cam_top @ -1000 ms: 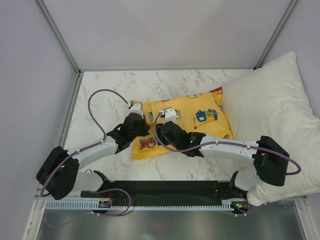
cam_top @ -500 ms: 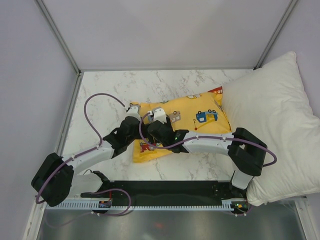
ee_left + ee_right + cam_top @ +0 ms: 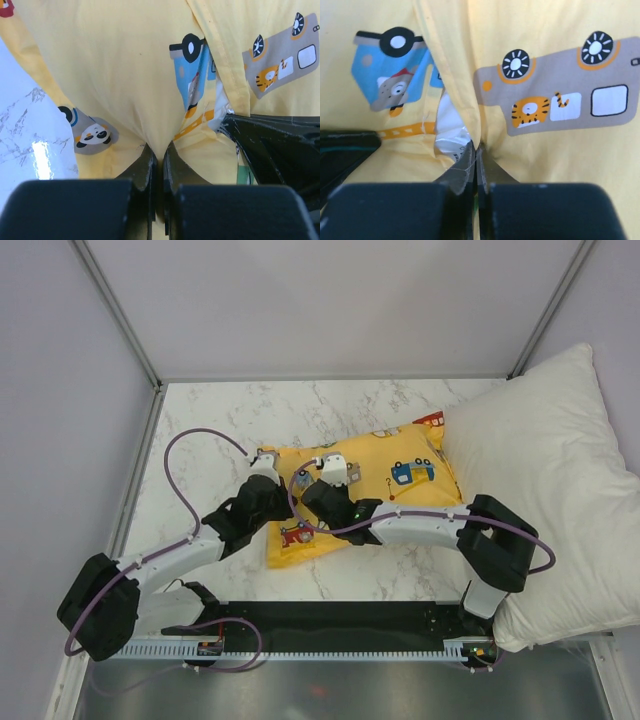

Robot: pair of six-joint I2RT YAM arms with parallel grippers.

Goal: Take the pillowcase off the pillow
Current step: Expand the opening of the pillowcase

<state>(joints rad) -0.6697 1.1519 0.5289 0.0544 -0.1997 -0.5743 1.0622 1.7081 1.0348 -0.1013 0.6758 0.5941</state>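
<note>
Right end effector (image 3: 475,150) has clamped a hem fold of the bright yellow car-printed fabric pillowcase (image 3: 375,455); left pinches cloth alongside. White printed tag (image 3: 447,125) peeks beside the right tips. Opening step, I judge; next, draw hems apart.

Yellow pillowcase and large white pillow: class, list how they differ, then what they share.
The pillowcase is bright yellow with cartoon vehicles; the white pillow is plain. The pillowcase is far smaller than the white pillow. The left gripper and right gripper each pinch the pillowcase; neither grips the white pillow. Both are soft and rest on the marble table.
</note>
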